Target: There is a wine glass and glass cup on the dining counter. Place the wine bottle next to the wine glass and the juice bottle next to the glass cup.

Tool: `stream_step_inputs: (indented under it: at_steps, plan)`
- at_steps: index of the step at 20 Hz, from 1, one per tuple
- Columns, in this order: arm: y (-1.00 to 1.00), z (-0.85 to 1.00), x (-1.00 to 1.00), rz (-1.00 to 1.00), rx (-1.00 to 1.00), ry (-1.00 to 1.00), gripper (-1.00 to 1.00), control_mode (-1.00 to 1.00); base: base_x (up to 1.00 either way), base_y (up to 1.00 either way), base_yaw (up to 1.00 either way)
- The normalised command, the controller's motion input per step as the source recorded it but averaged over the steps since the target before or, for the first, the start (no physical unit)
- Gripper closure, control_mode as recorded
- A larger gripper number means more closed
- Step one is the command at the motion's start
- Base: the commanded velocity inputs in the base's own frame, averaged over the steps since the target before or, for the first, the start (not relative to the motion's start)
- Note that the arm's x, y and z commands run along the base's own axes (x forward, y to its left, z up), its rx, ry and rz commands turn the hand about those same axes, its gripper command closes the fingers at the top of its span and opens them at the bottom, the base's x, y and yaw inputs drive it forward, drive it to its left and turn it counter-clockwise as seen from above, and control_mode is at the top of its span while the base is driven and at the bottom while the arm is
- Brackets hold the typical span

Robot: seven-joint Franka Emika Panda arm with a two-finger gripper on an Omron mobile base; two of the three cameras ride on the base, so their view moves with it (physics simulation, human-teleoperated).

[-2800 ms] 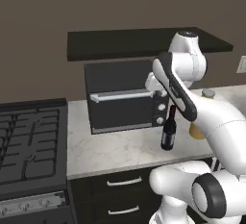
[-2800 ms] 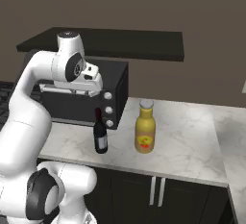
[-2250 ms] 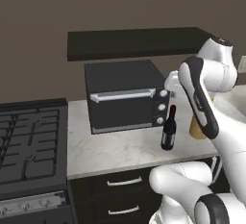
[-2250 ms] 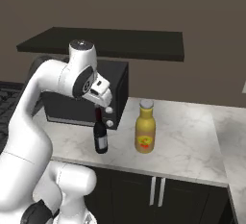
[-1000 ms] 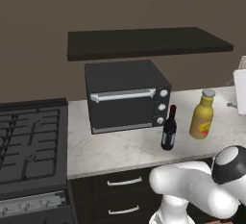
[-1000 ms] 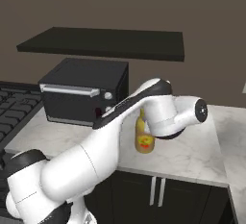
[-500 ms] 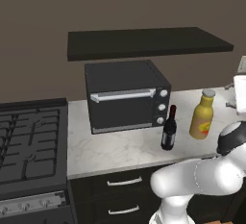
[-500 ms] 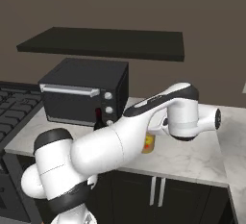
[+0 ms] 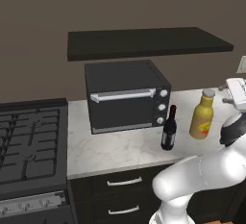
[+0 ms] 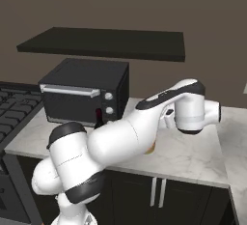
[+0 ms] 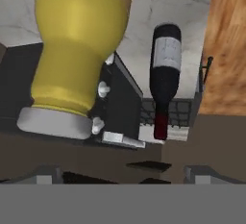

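The slim dark wine bottle (image 9: 168,129) stands on the wall counter in front of the toaster oven. The squat yellow juice bottle (image 9: 202,121) stands just to its right. In the hand view both appear upside down, the juice bottle (image 11: 77,50) large and close and the wine bottle (image 11: 165,74) farther off. My gripper (image 11: 124,175) is open with nothing between its fingers and touches neither bottle. In the right base view my arm covers the juice bottle, and a sliver of the wine bottle (image 10: 99,118) shows beside the oven. The dining counter, wine glass and glass cup are out of view.
A black toaster oven (image 9: 126,95) sits at the back of the marbled wall counter (image 9: 115,153). A gas stove (image 9: 29,141) lies to the left. A dark shelf (image 9: 144,43) hangs above. Drawers with handles (image 9: 122,182) are below the counter.
My arm has swung from above the wine bottle far out to the right, past the juice bottle. Both bottles stand where they were. The jaws stayed open.
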Motion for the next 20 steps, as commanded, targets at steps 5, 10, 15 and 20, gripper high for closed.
stream_step_inputs:
  at_steps: [5,10,15,20]
  plan:
    - [0.06,-0.12,0.15,-0.01,0.05,0.16,-1.0,-1.0,0.0,0.0,0.0]
    - [0.0,-0.04,0.11,-0.03,0.01,0.06,-1.0,-1.0,0.0,0.0,0.0]
    - [0.08,-0.12,0.09,-0.03,0.0,0.02,-1.0,-1.0,0.0,0.0,0.0]
    - [0.07,-0.13,0.01,-0.04,0.0,0.0,-1.0,-1.0,0.0,0.0,0.0]
